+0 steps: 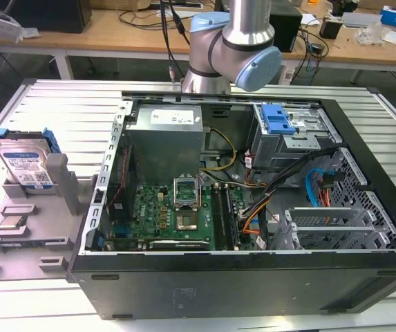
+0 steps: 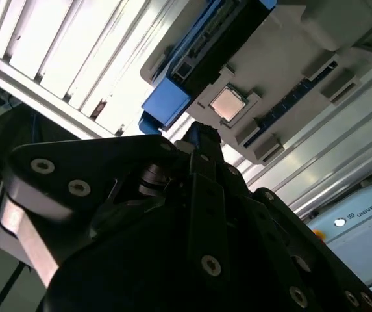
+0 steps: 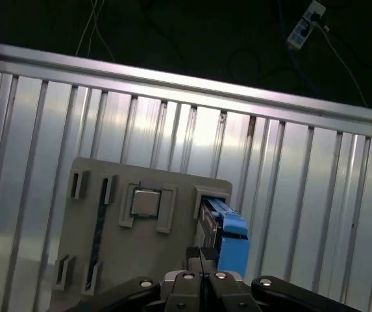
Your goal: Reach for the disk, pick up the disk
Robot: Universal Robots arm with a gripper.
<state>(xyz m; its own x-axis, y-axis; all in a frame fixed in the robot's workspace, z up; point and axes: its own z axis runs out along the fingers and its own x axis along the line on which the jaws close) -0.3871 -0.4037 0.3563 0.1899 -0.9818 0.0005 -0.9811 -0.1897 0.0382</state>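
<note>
Saw the gripper (image 3: 202, 259) closed in both wrist views, fingertips pressed together and gripping nothing. Found the disk (image 3: 226, 227) beyond the fingertips, standing on edge in a slot of the grey holder (image 3: 127, 260), blue-framed edge showing. Noted the processor chip (image 3: 145, 202) lying flat in a square recess beside it. In the exterior view, placed the holder on the slatted metal table (image 1: 66, 117) at the exterior view's left, beside the open computer case (image 1: 239, 287), with the arm (image 1: 232, 48) beyond the case's far side.
</note>
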